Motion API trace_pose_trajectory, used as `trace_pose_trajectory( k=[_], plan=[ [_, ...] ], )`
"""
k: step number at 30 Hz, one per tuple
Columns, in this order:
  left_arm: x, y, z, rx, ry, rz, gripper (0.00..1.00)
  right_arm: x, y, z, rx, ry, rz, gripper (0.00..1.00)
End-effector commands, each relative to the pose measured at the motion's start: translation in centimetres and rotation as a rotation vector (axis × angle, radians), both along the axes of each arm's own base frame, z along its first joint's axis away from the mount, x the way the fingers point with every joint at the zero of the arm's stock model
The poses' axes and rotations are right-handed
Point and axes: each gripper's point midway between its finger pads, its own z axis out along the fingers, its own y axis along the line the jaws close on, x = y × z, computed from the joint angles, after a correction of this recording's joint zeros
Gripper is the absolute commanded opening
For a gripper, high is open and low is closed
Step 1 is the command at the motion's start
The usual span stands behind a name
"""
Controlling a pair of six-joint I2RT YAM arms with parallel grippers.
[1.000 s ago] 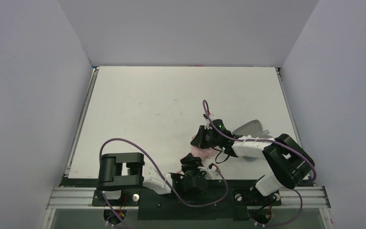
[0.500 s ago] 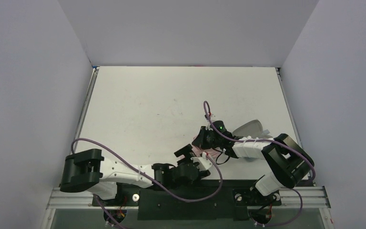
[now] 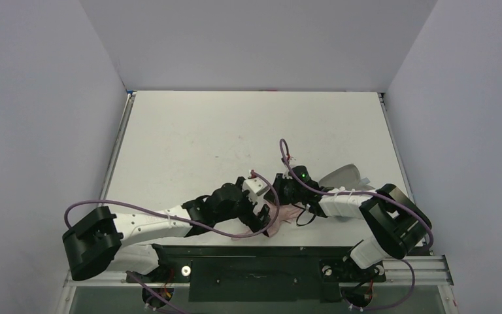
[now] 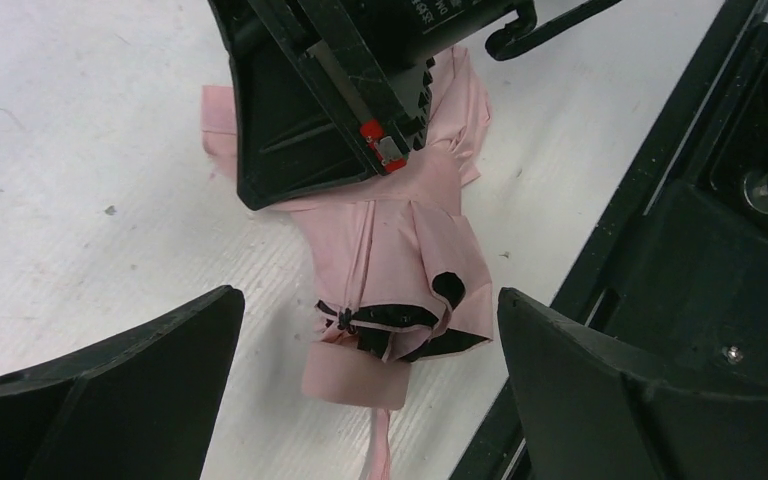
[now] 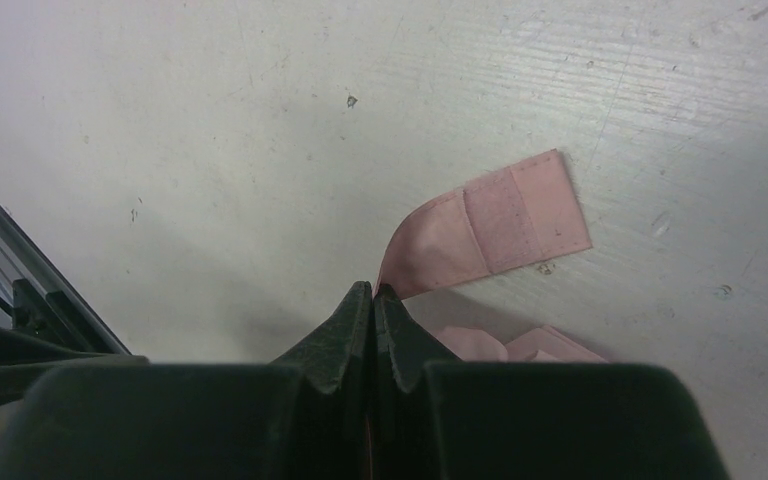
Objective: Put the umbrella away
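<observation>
Right fingers [image 5: 345, 340] are pressing together, pinching pink fabric of the umbrella [image 4: 390, 250]. The closure strap [image 5: 500, 215] is coming out from between the tips and curling off toward 2 o'clock, its free end lying flat on the bench [image 5: 210, 120].

Left fingers [image 4: 120, 390] are spreading wide, gripping nothing. They are sitting at 9 and 3 o'clock of the umbrella's handle [image 4: 355, 375], clear of it on both sides in the left wrist view. Can't tell their height above it.

The umbrella is lying collapsed and crumpled on the bench. Its handle end is pointing to 6 o'clock in the left wrist view, with black ribs [image 4: 400, 330] showing just above the handle. The canopy is running up to 12 o'clock under the right fingers.

From the top camera the umbrella is sitting at about 5 o'clock from bench centre, close to the near edge, between the two wrists. A pale rounded case [image 3: 341, 175] is lying at 2 o'clock of it, partly hidden by the right arm [image 3: 366, 209].
</observation>
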Motion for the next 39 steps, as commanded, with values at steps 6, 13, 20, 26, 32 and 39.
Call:
trace_pose_trajectory(
  k=[6,13,20,26,32,39],
  plan=[
    [-0.1,-3.0,-2.5,-0.076,0.144,-0.121,0.97,-3.0,-3.4,-4.0,-0.157,0.124,-0.013,0.00],
    [-0.4,-4.2,-6.5,-0.020,0.209,-0.178,0.71,-2.7,-3.2,-3.5,-0.150,0.116,-0.013,0.00],
    [-0.4,-3.7,-8.1,0.061,0.152,-0.138,0.00,-1.9,-2.7,-1.7,-0.135,0.095,-0.012,0.00],
    [-1.0,-3.1,-8.1,0.189,0.028,-0.103,0.00,-0.6,-2.3,3.0,-0.096,0.026,-0.016,0.00],
    [-2.1,-3.2,-8.2,0.287,-0.079,-0.096,0.00,0.8,-2.2,7.7,-0.068,-0.039,-0.025,0.00],
    [-3.4,-4.1,-8.7,0.385,-0.167,-0.138,0.00,2.1,-1.5,10.2,-0.039,-0.068,-0.027,0.00]
  ],
)
